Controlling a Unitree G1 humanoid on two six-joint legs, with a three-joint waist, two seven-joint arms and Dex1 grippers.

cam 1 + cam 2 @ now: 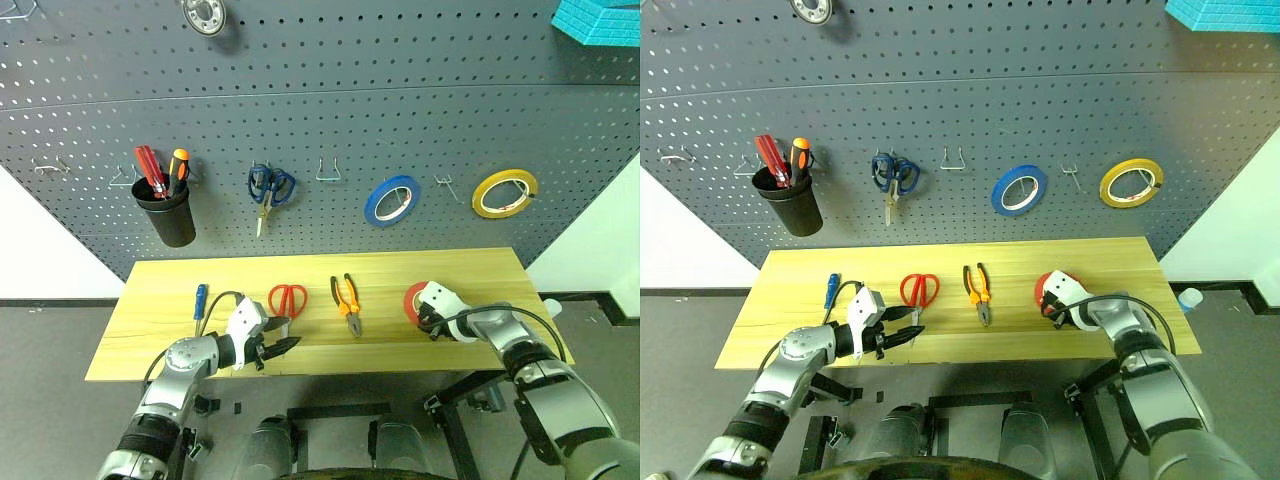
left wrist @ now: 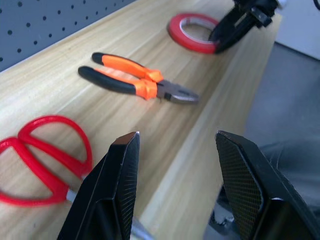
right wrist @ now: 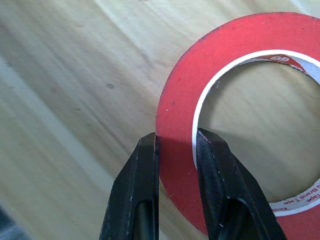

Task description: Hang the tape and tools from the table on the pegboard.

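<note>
The tape (image 3: 235,100) lies flat on the table (image 1: 480,262), toward its right end about midway between the front and back edges. The right gripper (image 3: 176,142) pinches the roll's band: one finger sits outside the red rim, the other inside the white core, jaws pressed onto it.

From the tape, at about nine o'clock along the table, the pliers (image 1: 347,304) lie with their orange-and-black handles pointing to the pegboard (image 1: 320,130) and their nose to the front edge. Farther at nine o'clock lie the red scissors (image 1: 287,299), then the blue screwdriver (image 1: 200,299) near the left end.

The left gripper (image 1: 285,346) hovers over the front edge at roughly six o'clock of the scissors, jaws spread with nothing between them. In the left wrist view the scissors' steel blade runs just beside one finger (image 2: 107,195).

On the pegboard, at twelve o'clock of the tape, hangs a blue roll (image 1: 391,200); a yellow roll (image 1: 504,193) is at about one o'clock. Blue scissors (image 1: 269,190) hang at twelve o'clock of the red ones. A black cup (image 1: 166,215) with two screwdrivers hangs at the left.
</note>
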